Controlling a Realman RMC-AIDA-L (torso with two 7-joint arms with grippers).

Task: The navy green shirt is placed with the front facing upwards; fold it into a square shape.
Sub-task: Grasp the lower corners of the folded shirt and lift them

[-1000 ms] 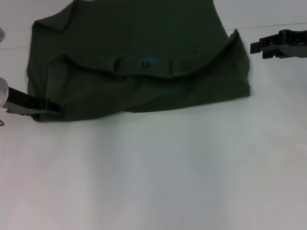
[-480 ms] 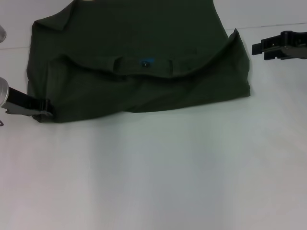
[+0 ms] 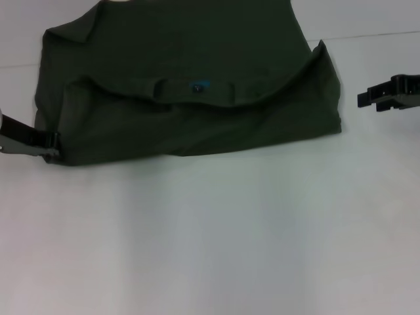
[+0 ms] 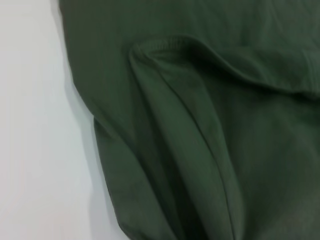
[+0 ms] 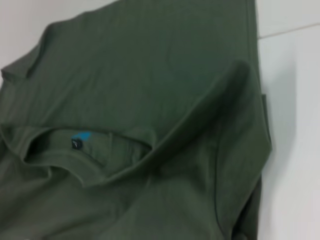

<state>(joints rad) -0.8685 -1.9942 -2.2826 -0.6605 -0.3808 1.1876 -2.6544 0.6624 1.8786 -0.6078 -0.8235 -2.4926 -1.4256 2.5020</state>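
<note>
My left gripper sits at the left edge of the head view, arm coming in low and nearly level, tip at the lower-left corner of the dark olive-green cotton shirt. Can't tell if its jaws are parted or nearly shut, but they have cloth between them; the tip butts against the fabric edge.

My right gripper hangs at the right edge of the frame, pointing left, apart from the shirt's right side. Its jaws look parted, with nothing between them.

Shirt lies across the upper half of the head view on the white tabletop, folded over itself into a rough rectangle. Soft matte knit, plain green on the visible face. Round ribbed collar shows mid-shirt with a blue mark inside the neck.

Left wrist view: stitched hem curling over and deep creases. Right wrist view: collar opening, blue mark and a raised ridge of cloth.
</note>
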